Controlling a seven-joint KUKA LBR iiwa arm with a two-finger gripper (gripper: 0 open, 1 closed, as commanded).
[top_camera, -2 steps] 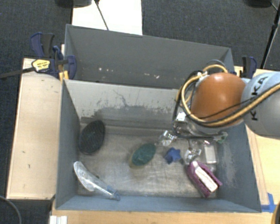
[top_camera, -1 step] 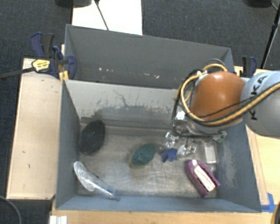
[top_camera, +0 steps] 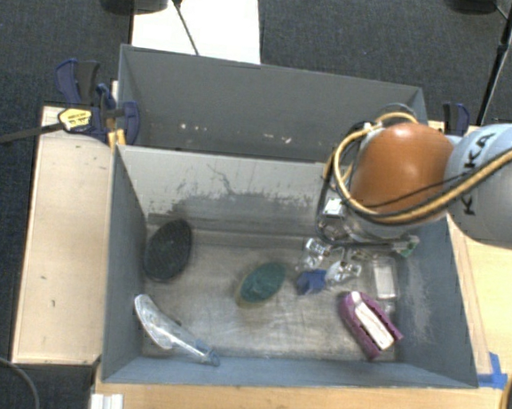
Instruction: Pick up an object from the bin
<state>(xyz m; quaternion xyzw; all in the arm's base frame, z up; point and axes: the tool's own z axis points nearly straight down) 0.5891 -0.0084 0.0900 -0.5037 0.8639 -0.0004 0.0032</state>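
My gripper (top_camera: 331,263) hangs low over the right half of the bin, under the arm's orange cover. A small blue thing (top_camera: 310,283) lies right at its lower left tip; whether the two touch is unclear. A dark green oval thing (top_camera: 262,282) rests on the floor just left of that. To the right of the gripper lies a small clear plastic piece (top_camera: 383,279), and in front of it a purple and white oblong thing (top_camera: 368,324).
A black round brush-like thing (top_camera: 168,248) leans at the left wall. A clear plastic wrapped piece (top_camera: 167,328) lies in the front left corner. The arm and its cables cover the bin's back right corner.
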